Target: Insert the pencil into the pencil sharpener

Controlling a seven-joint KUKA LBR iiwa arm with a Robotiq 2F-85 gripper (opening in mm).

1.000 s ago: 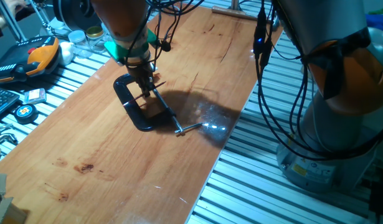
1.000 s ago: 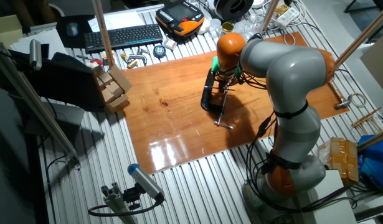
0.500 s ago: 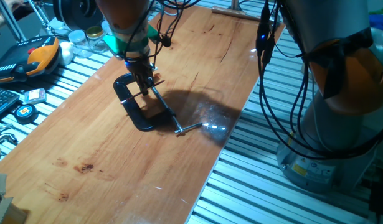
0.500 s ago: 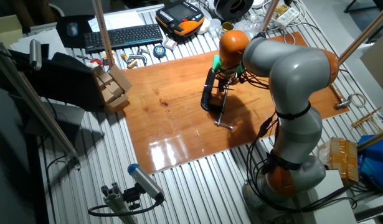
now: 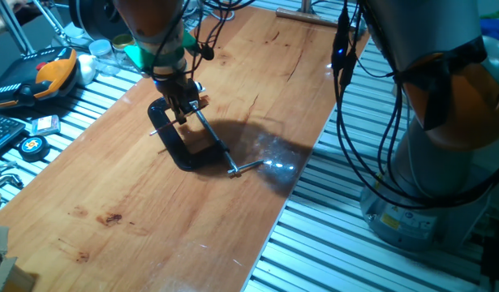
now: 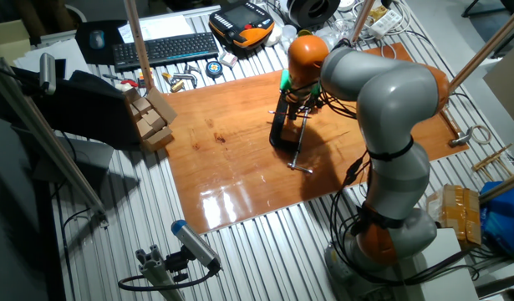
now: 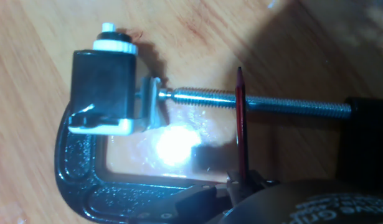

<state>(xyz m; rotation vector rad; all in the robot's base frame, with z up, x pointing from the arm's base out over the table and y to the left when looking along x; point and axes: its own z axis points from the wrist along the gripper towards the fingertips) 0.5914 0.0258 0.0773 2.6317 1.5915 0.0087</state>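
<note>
In the hand view the pencil (image 7: 241,124) is a thin red stick with a dark tip pointing up, crossing over the clamp's steel screw rod (image 7: 272,104). My gripper (image 7: 244,182) is shut on its lower end. The pencil sharpener (image 7: 105,87), a small black block with silver and white parts, sits to the left of the pencil, squeezed in the black C-clamp (image 7: 85,186). In one fixed view my gripper (image 5: 181,109) hangs over the clamp (image 5: 184,154) on the wooden board. In the other fixed view my gripper (image 6: 295,102) is above the clamp (image 6: 278,134).
The clamp's screw handle (image 5: 245,168) sticks out toward the board's right edge. A keyboard (image 6: 169,48), wooden blocks (image 6: 152,117), an orange-black device (image 5: 46,73) and a tape measure (image 5: 32,146) lie off the board. Cables (image 5: 342,49) hang from the arm.
My gripper with the pencil has risen a little, with a small shift sideways. The clamp has not moved.
</note>
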